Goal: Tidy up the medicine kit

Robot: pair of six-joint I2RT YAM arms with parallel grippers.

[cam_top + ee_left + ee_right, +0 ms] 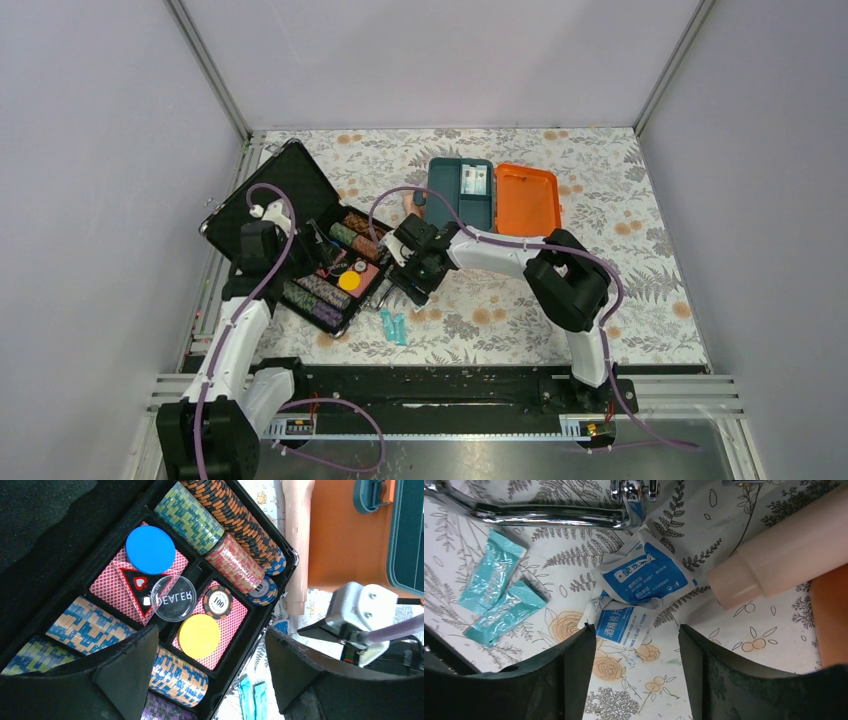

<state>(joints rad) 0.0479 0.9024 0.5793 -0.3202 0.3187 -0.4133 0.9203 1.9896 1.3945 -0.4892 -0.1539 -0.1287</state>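
The medicine kit (527,200) lies open at the back centre, orange lid to the right of its dark teal divided tray (455,190); it also shows in the left wrist view (345,545). My right gripper (405,278) (635,630) is open and empty, low over two blue-and-white wipe packets (641,575) on the cloth. Two teal sachets (494,600) (393,326) lie to one side. A beige tube (784,555) (296,545) lies beside the kit. My left gripper (285,250) (210,632) is open and empty above the chip case.
A black case (275,190) of striped chip stacks, cards and round chips (199,636) stands open at the left, its chrome handle (544,515) near the packets. Grey walls enclose the floral cloth (620,290).
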